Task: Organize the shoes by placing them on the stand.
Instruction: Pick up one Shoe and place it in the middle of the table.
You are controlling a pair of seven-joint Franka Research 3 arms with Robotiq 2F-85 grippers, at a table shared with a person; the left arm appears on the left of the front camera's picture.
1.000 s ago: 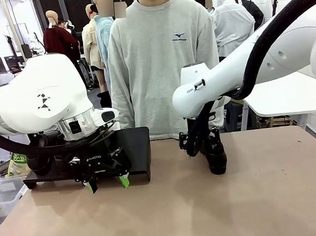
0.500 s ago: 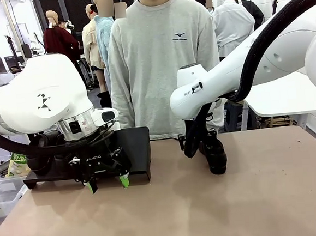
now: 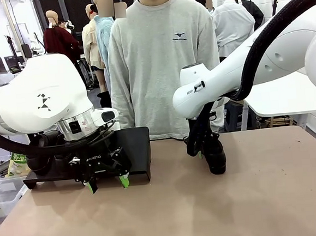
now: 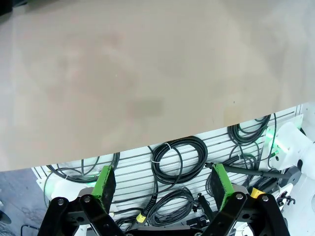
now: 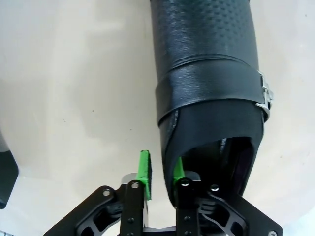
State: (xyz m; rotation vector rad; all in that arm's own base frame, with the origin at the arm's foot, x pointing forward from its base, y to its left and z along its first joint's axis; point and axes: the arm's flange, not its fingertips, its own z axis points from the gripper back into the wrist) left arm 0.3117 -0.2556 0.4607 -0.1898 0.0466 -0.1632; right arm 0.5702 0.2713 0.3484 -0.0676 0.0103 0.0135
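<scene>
Tan table [image 5: 64, 88]: right gripper [image 5: 160, 172] straddling shoe [image 5: 209, 83] collar wall.

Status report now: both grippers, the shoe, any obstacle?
Left gripper open, empty, before stand. Right gripper straddling side wall of shoe, one finger inside. Nothing in the way.

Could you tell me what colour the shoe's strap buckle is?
Silver metal buckle, clearest in the right wrist view.

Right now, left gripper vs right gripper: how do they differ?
1. Jaws: the left gripper stands wide open with nothing between its pads; the right gripper has closed in on the side wall of the shoe, one finger inside the opening.
2. Place: the left gripper hovers in front of the stand; the right gripper is at the shoe on the table.
Shared: both black with green pads.
</scene>
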